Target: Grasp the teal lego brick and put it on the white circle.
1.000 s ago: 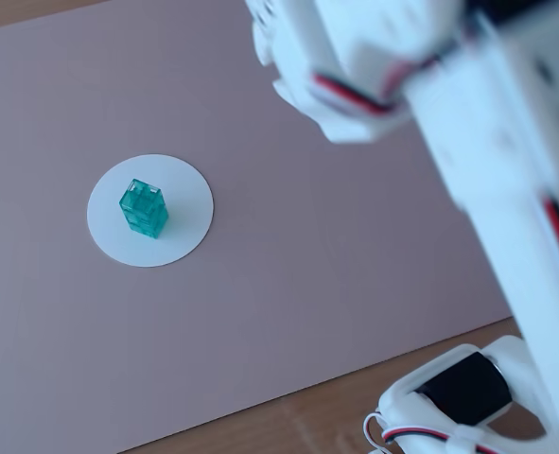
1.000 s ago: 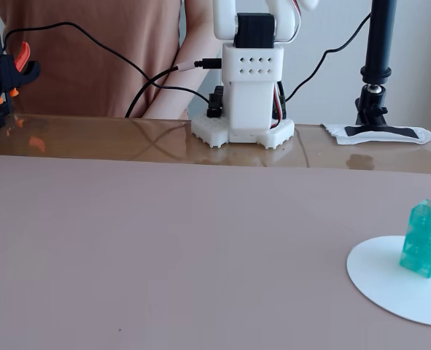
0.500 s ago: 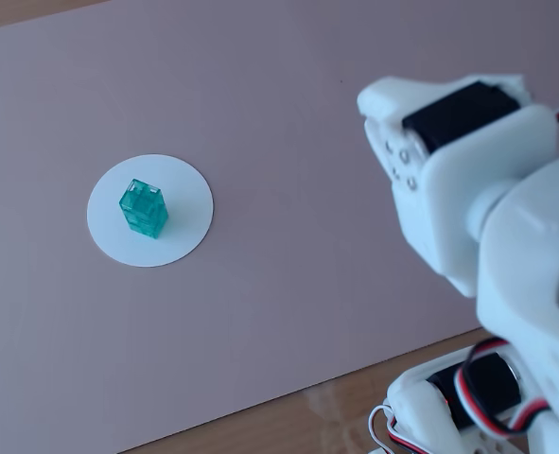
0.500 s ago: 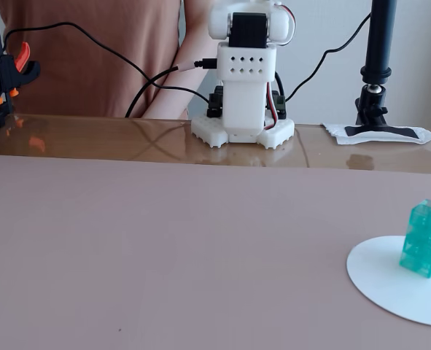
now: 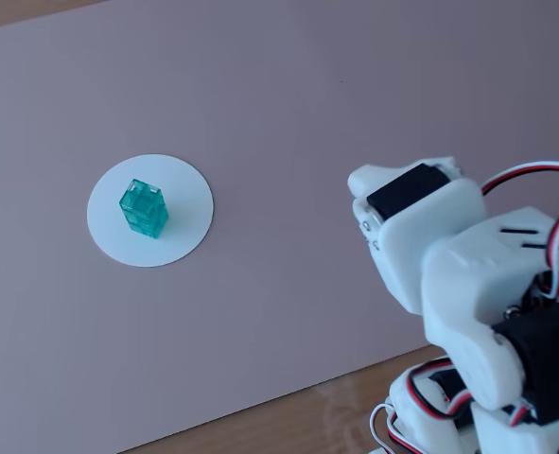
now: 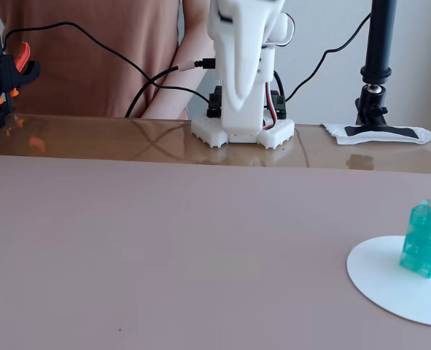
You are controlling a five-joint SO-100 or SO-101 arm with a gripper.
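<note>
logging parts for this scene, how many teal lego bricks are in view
1. The teal lego brick stands upright on the white circle, near its centre; both fixed views show no other.

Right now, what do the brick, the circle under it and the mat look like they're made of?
Brick: translucent teal plastic, glossy; light passes through it and its edges catch highlights.
Circle: probably paper or thin card, matte white; it lies flat with no visible thickness or shine.
Mat: a matte pinkish sheet, maybe paper or vinyl; it shows no glare, unlike the glossy wood table at its edge.
</note>
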